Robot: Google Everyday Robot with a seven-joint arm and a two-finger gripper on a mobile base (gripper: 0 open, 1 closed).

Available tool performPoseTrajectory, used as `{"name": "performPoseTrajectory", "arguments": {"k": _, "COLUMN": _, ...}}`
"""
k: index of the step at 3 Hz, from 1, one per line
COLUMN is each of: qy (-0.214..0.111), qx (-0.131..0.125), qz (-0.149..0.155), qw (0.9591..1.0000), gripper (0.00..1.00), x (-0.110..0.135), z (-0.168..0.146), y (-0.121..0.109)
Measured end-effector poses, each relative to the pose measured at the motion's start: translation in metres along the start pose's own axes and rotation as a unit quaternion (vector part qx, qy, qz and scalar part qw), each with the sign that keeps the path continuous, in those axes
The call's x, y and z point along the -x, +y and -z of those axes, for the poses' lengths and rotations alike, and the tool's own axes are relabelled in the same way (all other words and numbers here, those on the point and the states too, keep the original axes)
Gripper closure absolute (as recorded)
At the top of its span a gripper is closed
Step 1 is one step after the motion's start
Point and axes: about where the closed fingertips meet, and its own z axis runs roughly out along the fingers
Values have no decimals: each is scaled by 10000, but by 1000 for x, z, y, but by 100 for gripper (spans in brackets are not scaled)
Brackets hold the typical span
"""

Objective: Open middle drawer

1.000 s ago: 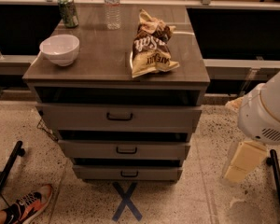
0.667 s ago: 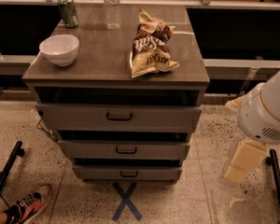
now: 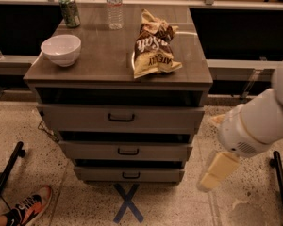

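Note:
A grey wood-grain cabinet (image 3: pixel 118 60) stands in the middle of the camera view with three drawers stacked in its front. The middle drawer (image 3: pixel 94 150) has a small black bar handle (image 3: pixel 128 151) and sits closed between the taller top drawer (image 3: pixel 75 118) and the shorter bottom drawer (image 3: pixel 99 174). My white arm (image 3: pixel 259 124) comes in from the right. My gripper (image 3: pixel 214 172), cream-coloured, hangs low beside the cabinet's right front corner, to the right of the middle drawer and apart from its handle.
On the cabinet top lie a white bowl (image 3: pixel 61 49), a green can (image 3: pixel 69 10), a water bottle (image 3: pixel 114 6) and a chip bag (image 3: pixel 153 46). A blue tape X (image 3: pixel 127 204) marks the floor in front. A shoe (image 3: pixel 28 206) and black legs (image 3: pixel 7 173) are at the left.

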Motion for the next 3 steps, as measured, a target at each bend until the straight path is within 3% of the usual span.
{"name": "performPoseTrajectory", "arguments": {"k": 1, "qy": -625, "qx": 304, "qz": -7, "qw": 9976, "gripper": 0, "x": 7, "z": -79, "y": 7}}
{"name": "performPoseTrajectory", "arguments": {"k": 2, "qy": -1087, "qx": 258, "qz": 124, "qw": 9937, "gripper": 0, "x": 19, "z": -129, "y": 2}}
{"name": "performPoseTrajectory", "arguments": {"k": 3, "qy": -1192, "qx": 22, "qz": 135, "qw": 9928, "gripper": 0, "x": 25, "z": -134, "y": -11}}
